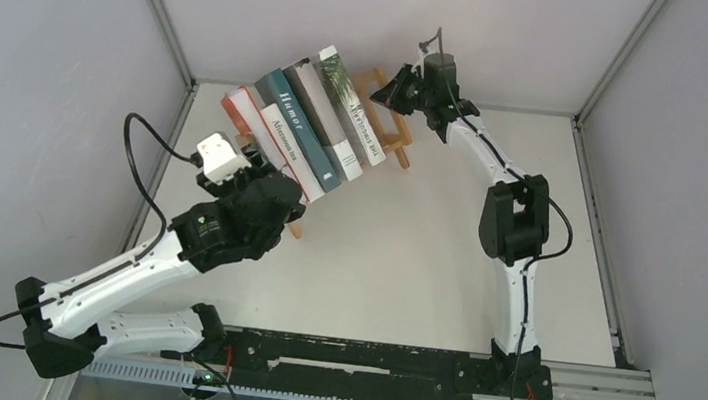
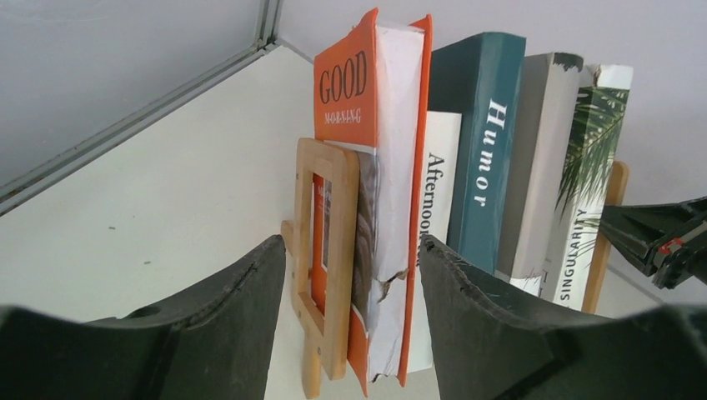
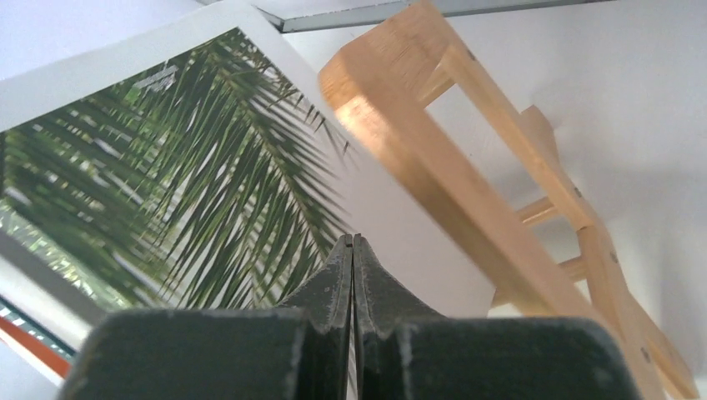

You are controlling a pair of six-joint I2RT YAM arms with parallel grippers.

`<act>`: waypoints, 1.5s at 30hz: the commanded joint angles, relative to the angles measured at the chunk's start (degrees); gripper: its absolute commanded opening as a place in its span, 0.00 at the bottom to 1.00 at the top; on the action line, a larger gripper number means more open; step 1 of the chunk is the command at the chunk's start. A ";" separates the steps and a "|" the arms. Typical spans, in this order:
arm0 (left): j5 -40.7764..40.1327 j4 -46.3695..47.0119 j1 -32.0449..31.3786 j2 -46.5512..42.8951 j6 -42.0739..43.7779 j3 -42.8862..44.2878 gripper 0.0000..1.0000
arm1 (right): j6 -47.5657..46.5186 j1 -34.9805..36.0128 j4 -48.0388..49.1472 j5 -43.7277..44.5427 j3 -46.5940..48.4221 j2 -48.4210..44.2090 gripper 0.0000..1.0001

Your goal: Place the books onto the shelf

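Five books lean in a row in the light-wood shelf [image 1: 394, 136]: orange-red [image 2: 350, 92], white "Afternoon" [image 2: 438, 183], teal "Humor" [image 2: 483, 150], grey [image 2: 542, 158] and palm-leaf [image 2: 588, 183]. My left gripper [image 2: 352, 242] is at the row's left end, its fingers pointing at the shelf's end frame [image 2: 329, 250] and the orange-red book. It is part open. My right gripper [image 3: 353, 237] is shut on nothing. Its tips sit at the palm-leaf book's cover [image 3: 167, 167], beside the right end frame [image 3: 433, 167].
White booth walls close in the table at the left, back and right, with a metal corner post [image 1: 164, 17] near the shelf. A black rail [image 1: 362, 362] with the arm bases runs along the near edge. A black cable [image 1: 137, 165] loops beside the left arm.
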 commanded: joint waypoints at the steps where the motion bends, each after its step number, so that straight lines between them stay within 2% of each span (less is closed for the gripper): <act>1: 0.05 0.46 -0.10 -0.32 -3.62 -3.07 0.64 | 1.63 -0.35 1.43 -2.61 5.52 2.28 0.06; 11: 1.41 0.81 0.48 -2.04 -5.67 -7.73 0.65 | 2.97 1.79 -0.37 -2.64 13.51 9.21 0.05; 28: 2.00 4.33 1.09 -4.67 -7.29 -14.51 0.65 | 1.76 4.88 -2.63 0.86 19.53 16.29 0.02; 45: 1.81 7.68 1.65 -7.16 -4.44 -17.66 0.65 | -0.99 4.99 -6.12 11.86 20.47 17.72 0.00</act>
